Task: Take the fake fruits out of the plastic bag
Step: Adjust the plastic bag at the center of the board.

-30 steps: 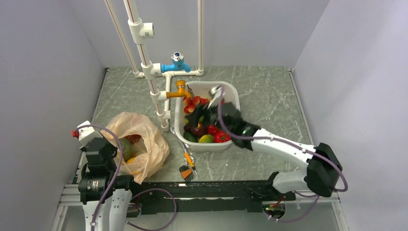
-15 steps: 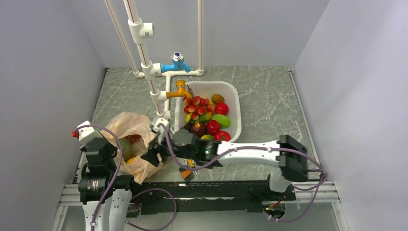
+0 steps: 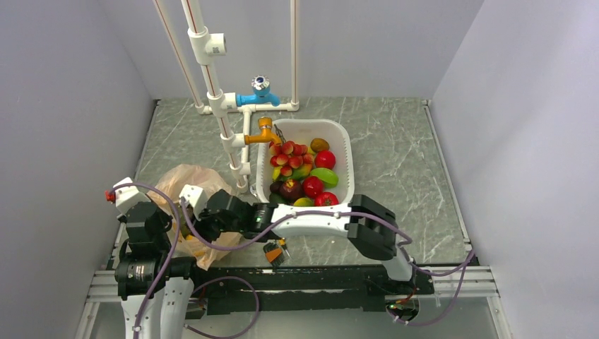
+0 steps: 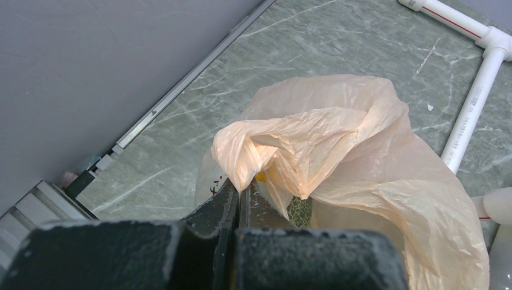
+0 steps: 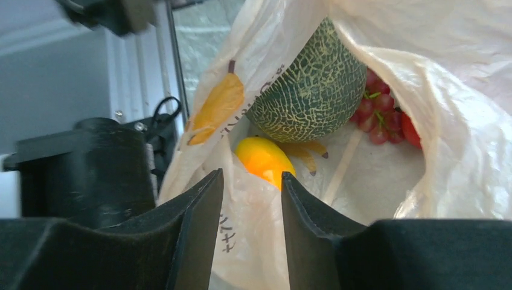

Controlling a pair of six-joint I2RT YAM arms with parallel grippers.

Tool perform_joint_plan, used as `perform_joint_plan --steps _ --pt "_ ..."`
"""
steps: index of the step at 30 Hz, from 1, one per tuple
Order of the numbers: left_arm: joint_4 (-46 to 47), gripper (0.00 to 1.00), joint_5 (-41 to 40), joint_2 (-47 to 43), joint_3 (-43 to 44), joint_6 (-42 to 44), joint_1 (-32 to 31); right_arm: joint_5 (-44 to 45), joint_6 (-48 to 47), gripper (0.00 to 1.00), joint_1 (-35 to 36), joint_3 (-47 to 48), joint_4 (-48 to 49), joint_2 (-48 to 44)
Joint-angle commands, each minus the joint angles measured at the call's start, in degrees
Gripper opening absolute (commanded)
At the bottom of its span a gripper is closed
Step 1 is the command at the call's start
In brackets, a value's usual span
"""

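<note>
- Left tool (image 4: 236, 190) pinched tight on the plastic bag (image 4: 362, 163) rim.
- Right tool (image 5: 250, 176) half-open at the bag's mouth, gripping nothing; melon (image 5: 308, 90) and grapes (image 5: 377, 112) inside.

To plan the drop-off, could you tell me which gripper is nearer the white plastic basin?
Right. The right gripper sits at the translucent beige plastic bag's mouth, on the basin's side; the left gripper pinches the bag's far edge.

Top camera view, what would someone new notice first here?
The right arm stretches across to the left, its right gripper open at the mouth of the plastic bag. Inside, the right wrist view shows a netted melon and red grapes. The white basin of colourful fruit sits at centre.
</note>
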Motion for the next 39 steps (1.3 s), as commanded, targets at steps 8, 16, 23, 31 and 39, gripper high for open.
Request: perform_joint_plan --steps 8,16,23,31,39 --pt "1.1 0.0 -0.7 0.1 1.4 0.0 -0.2 6.5 -10.0 0.14 -0.1 12.5 -13.0 7.4" --pt "0.8 0.0 -0.9 1.2 1.6 -0.1 -0.3 8.4 -15.7 0.18 -0.3 14.6 -12.4 11.9" --pt "0.9 0.0 -0.8 1.6 1.6 0.0 -0.4 0.6 -14.2 0.22 -0.5 8.4 -7.7 10.8" --pt "1.0 0.0 -1.3 0.9 1.3 -0.2 -0.4 -1.7 -11.1 0.22 -0.2 -5.5 -3.7 1.8" --pt "2.1 0.0 0.4 1.7 0.8 0.7 -0.3 0.5 -9.2 0.35 -0.2 -10.9 1.6 2.2"
